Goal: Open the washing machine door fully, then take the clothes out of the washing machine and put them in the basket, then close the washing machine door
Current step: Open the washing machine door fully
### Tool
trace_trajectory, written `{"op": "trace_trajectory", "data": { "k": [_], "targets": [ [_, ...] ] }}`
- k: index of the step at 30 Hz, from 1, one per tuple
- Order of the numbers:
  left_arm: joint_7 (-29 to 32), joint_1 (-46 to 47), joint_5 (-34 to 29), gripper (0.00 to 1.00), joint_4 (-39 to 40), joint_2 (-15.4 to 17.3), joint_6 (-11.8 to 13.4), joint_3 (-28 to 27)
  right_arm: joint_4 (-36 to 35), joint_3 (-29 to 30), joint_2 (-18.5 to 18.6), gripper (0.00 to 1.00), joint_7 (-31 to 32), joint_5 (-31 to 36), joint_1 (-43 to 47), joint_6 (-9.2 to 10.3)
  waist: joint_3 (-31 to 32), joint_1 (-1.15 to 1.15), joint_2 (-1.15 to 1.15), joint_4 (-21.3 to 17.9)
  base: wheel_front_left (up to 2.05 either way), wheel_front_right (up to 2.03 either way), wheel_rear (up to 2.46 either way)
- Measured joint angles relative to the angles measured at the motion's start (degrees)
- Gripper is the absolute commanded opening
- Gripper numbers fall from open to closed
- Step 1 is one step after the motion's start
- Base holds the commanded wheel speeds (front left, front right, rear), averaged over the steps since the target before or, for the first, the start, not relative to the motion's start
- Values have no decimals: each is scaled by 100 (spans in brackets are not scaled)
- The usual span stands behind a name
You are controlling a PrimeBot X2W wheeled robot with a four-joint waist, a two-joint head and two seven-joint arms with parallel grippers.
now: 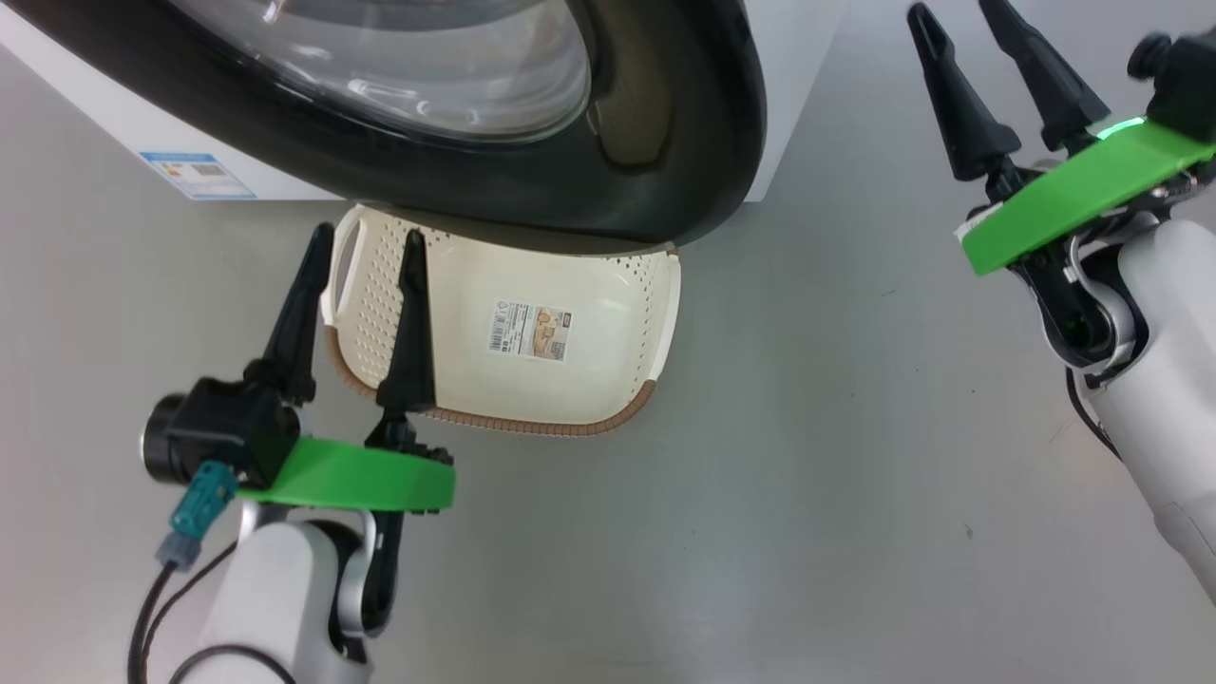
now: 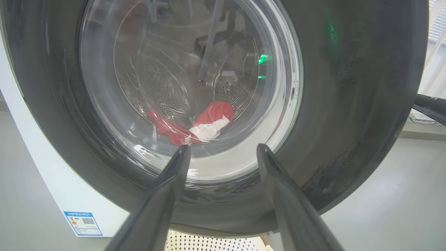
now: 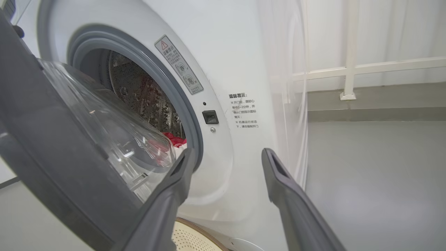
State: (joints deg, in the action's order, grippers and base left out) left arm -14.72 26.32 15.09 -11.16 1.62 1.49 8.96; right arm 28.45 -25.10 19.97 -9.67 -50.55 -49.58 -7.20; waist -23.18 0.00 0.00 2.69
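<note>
Clothes (image 2: pixel 209 113) are judged soft and light, best pinched at a raised fold; left tool (image 1: pixel 369 237) and right tool (image 1: pixel 953 11) are seen spread, empty

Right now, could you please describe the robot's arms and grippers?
The left gripper and right gripper each have two long tapering black fingers on a green plate, with a black camera beside it. The forearms are white. A teal connector and black cables hang by the left wrist; a green light glows on the right plate.
</note>
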Motion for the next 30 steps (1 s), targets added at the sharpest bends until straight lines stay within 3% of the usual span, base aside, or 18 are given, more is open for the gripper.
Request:
{"op": "trace_trajectory", "data": {
  "k": [4, 5, 9, 15, 23, 30],
  "targets": [
    [0, -189, -51, 100, 67, 54, 9, -67, 341, 132, -26, 100, -437, 877, 53, 0, 36, 0, 0, -35, 0, 0, 0],
    [0, -206, -51, 100, 123, 80, 27, -116, 342, 439, -105, 100, -495, 1312, 153, -1, 39, 0, 0, -41, 0, 0, 0],
    [0, -207, -86, 100, 237, 82, 34, -142, -56, 1198, -322, 100, -497, 2118, 504, 0, 27, 0, 0, -29, 0, 0, 0],
    [-1, -299, -148, 100, 514, 78, 45, -170, -954, 2023, -1010, 100, -497, 3271, 1528, -1, 18, 0, 0, -4, 0, 0, 0],
    [-1, -324, -205, 100, 673, 70, 47, -218, -1950, 2526, -1385, 100, -498, 3969, 2221, -1, 6, 0, 0, -26, 0, 0, 0],
    [-1, -436, -205, 100, 723, 64, 47, -258, -2359, 2763, -1658, 100, -498, 4013, 2919, -1, 45, 0, 0, -32, 0, 0, 0]
  ]
}}
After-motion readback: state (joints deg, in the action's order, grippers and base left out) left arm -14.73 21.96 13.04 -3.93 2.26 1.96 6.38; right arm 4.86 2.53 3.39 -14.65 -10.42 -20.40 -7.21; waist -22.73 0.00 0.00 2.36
